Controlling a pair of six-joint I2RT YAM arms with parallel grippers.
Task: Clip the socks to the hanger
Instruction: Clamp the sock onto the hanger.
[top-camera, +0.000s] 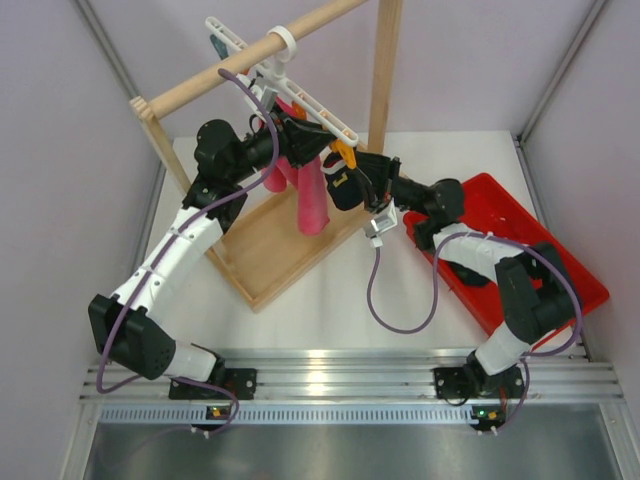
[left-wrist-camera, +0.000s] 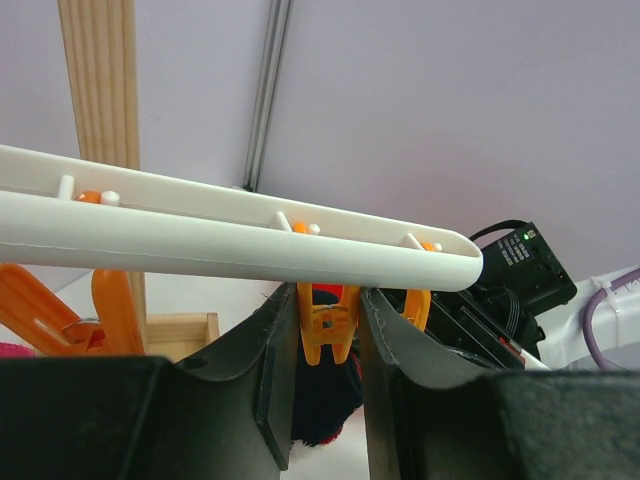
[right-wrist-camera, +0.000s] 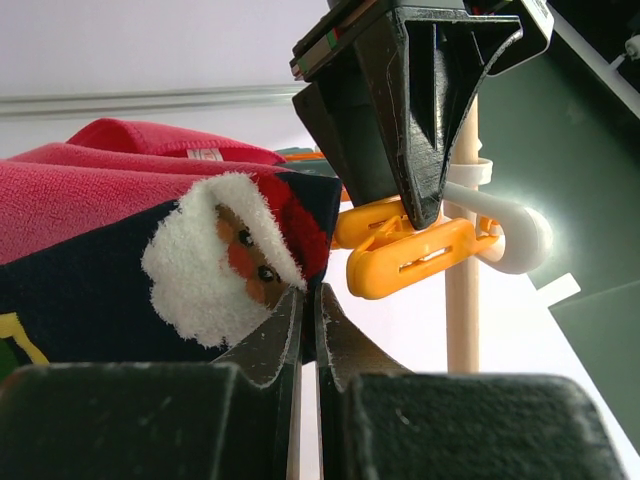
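Squeezes a yellow clip (left-wrist-camera: 327, 335) between the two black fingers of the left claw (left-wrist-camera: 327, 308), clamped tight on it from both sides. Directly above that claw, the hanger (left-wrist-camera: 200, 245): a slim white bar, with the gripped clip hanging close to its rounded end. More orange clips (left-wrist-camera: 112, 310) farther along the bar, off to one side of the claw. Cannot tell whether the gripped clip's mouth stands open.

Pinches the edge of the sock (right-wrist-camera: 80, 290) with the right claw (right-wrist-camera: 308, 300), fingers pressed together with only a sliver between them and the fabric caught at their tips. Dark navy knit, with a white-bearded Santa face (right-wrist-camera: 230, 260) just above the right claw's tips. Holds the sock raised just below the left claw, its corner right beside the yellow clip; cannot tell whether touching it or merely in front of it.

Past the sock, on the far side from the right claw, a pink cloth (right-wrist-camera: 100, 185), hanging down from the hanger under the left claw.

In the overhead view, both claws tip to tip beneath the wooden rail (top-camera: 250, 52), with the hanger's white ring hook (top-camera: 283, 42) looped over it. Behind the right claw, under its arm, a red tray (top-camera: 555, 255) on the white counter (top-camera: 330, 300).
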